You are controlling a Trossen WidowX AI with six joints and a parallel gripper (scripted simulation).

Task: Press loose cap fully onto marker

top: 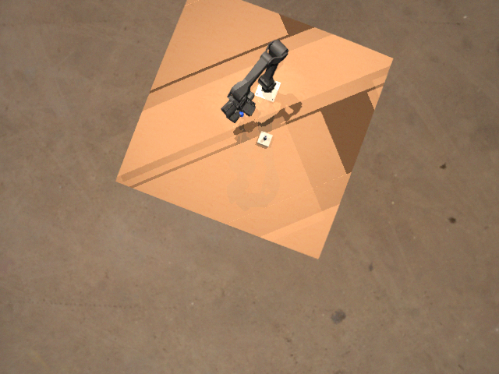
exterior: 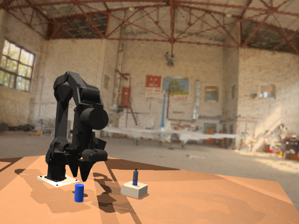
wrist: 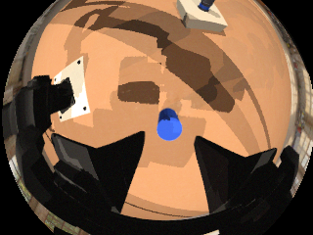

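Observation:
The blue cap (top: 241, 114) (exterior: 79, 192) (wrist: 169, 128) stands upright and loose on the table. My gripper (exterior: 79, 178) (wrist: 170, 137) points down, open and empty, with its fingertips above the cap's top. In the wrist view the cap shows between the fingertips, a little toward the far side. The marker (top: 264, 138) (exterior: 135, 177) (wrist: 205, 5) stands upright and uncapped, dark with a blue band low down, in the pale holder block (top: 260, 142) (exterior: 130, 190) (wrist: 196, 21). In the top view the fingertips are hidden under the arm.
The arm's white base plate (top: 275, 93) (exterior: 43, 178) (wrist: 83, 100) is bolted to the table (top: 193, 181) (exterior: 193, 205) behind the cap. The holder block is to the right of the cap in the exterior view. Dark shadows cross the table between them.

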